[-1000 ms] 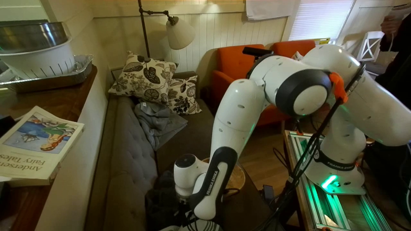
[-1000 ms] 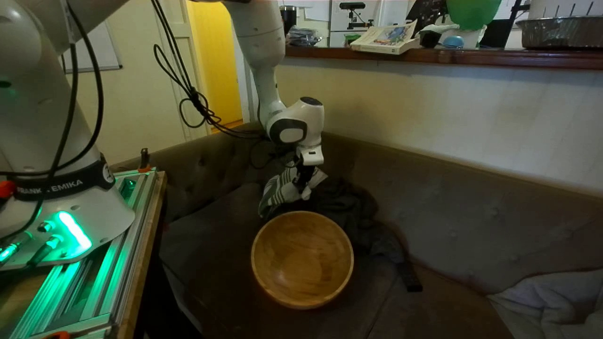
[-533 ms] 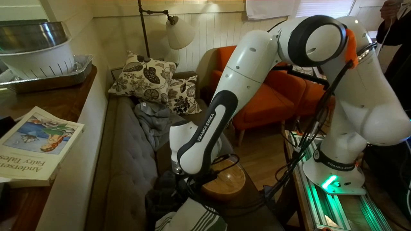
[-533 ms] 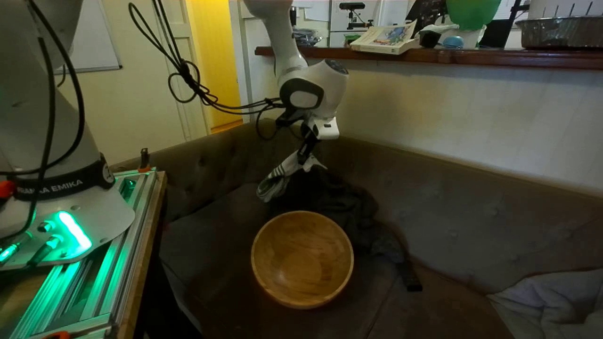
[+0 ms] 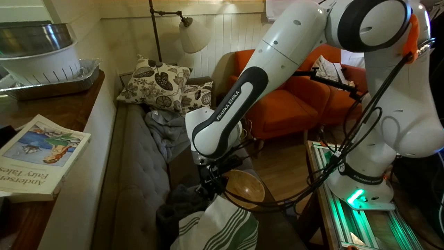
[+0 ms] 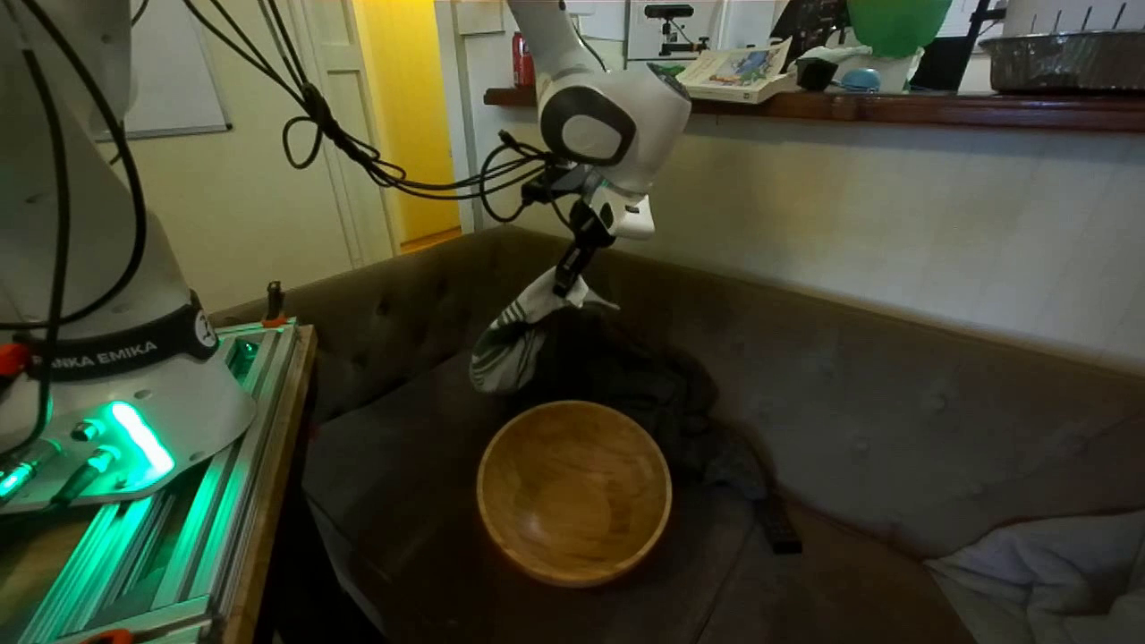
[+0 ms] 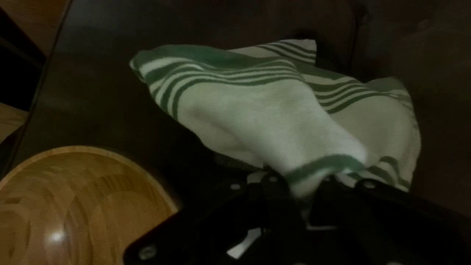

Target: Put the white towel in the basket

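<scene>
Up go the robot's white arm (image 5: 284, 45) and its black gripper (image 6: 564, 284), higher than half a second ago, and the white towel (image 7: 257, 114) lifts with them. The wooden bowl (image 6: 574, 494) stays in the same spot. The gripper is pinched tight on the towel, with a bit of it caught between the fingertips. Its fingers point down on a slant. The towel has green stripes, and it droops from the gripper in soft folds. It is outside the bowl, near it, and the wrist view shows a dark gap between the two. Whether the towel's low end touches the brown sofa (image 6: 894, 402) is hard to tell. The bowl sits on the sofa seat with its round hollow facing up. Close behind it, in an exterior view, lies a dark crumpled cloth (image 6: 662, 394). Farther along the sofa are flowered pillows (image 5: 156, 83) and a gray cloth (image 5: 168, 128). A fairy tale book (image 5: 45, 156) lies on a wooden ledge (image 5: 69, 111). Behind the pillows rises a lamp (image 5: 194, 36) with a pale shade, and orange chairs (image 5: 284, 107) stand near the sofa's far end.
</scene>
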Available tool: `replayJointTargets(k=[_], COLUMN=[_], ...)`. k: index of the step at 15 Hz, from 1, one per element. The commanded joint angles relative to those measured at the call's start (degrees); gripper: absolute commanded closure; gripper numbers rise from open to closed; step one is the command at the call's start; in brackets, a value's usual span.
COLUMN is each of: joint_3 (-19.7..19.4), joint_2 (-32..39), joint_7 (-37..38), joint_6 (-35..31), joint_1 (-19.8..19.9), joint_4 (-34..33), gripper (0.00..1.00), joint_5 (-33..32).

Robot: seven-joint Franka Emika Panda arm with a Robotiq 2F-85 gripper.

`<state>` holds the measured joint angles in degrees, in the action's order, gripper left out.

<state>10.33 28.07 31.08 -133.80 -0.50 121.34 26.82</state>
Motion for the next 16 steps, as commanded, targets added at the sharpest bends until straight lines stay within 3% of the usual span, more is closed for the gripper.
replayJointTargets(k=[1,6,13,16], joint_3=[-3.13,-7.18,-21.39,-25.59], joint_2=[-3.58,-4.96,-7.82,-5.71], joint_7=[-0.01,3.81,18.59,27.57], joint_6=[2.48,-0.25,-1.32,-0.08], joint_1=[-2.69,-5.52,-3.95,-4.56], joint_4=[2.69,5.24,9.49,9.39], gripper=[0.98,0.98,0.98,0.98], joint_5=[0.41,-2.48,-15.82,-22.22])
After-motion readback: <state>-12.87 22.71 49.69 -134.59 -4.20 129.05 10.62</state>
